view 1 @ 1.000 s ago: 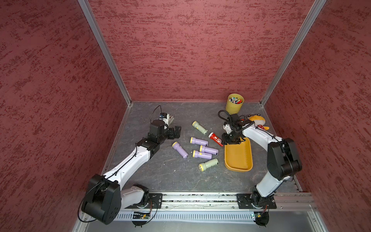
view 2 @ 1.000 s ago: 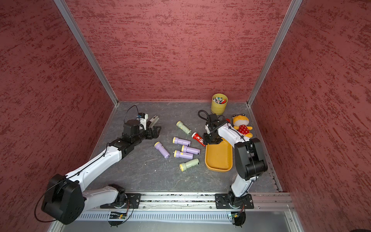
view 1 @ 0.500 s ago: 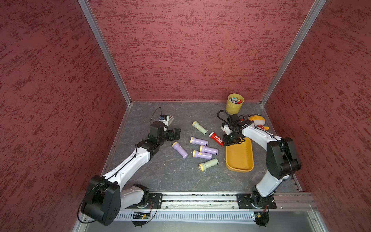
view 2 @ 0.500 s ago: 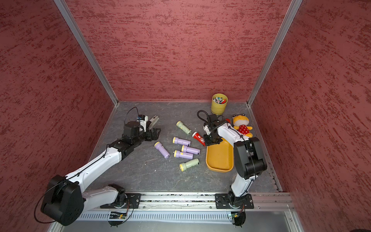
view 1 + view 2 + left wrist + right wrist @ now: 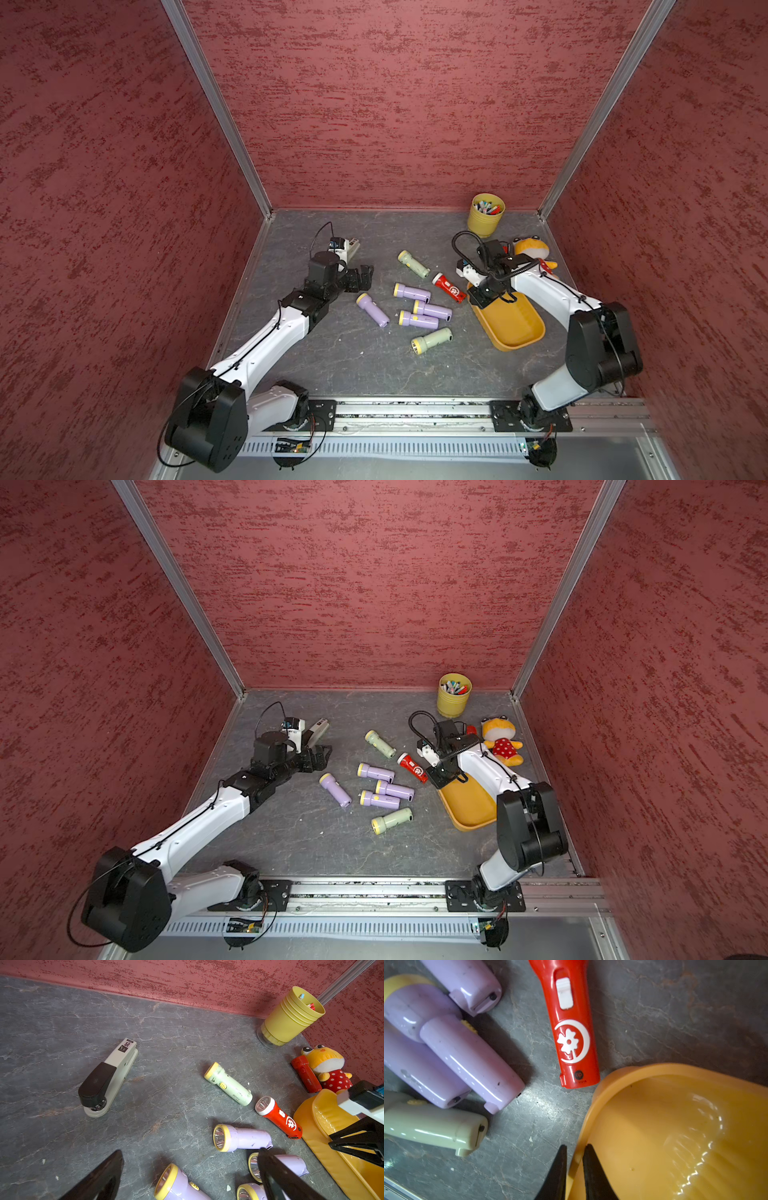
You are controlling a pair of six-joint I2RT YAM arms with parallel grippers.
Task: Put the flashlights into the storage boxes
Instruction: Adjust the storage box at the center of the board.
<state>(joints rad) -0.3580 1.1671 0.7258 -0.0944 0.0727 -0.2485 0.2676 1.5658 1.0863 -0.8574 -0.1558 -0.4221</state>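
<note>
**Tray swung askew, right gripper clamped on its rim**

Since a second ago the tray has been turned. Its long axis ran nearly from 12 to 6 o'clock, with 12 taken at the back wall, and it now runs from about 11 to 5. Over the same second the right gripper has been closed from half-spread onto the rim at the 10 o'clock corner, with one finger seen inside the wall and one outside. The left gripper has been shifted only slightly. It is spread wide with nothing held, just at 12 o'clock of the leftmost lilac flashlight.

The step in hand is judged to be the placing of the tray, before any loading. The tray is empty and lies at about 4 o'clock on the table.

Next, the rim is to be let go once the tray is set. The red flashlight, just beside the gripped corner at its 10 o'clock, seems the nearest to be taken. A grasp across its body and a lengthwise drop over the wall are called for; the tray looks nearly twice as long as a flashlight.

Eight flashlights are counted, all outside the tray:
- Four are lilac.
- Two are green flashlights.
- Two are red, the second lying against the plush.

Also counted are one tray, one cup, one stapler and one plush.
</note>
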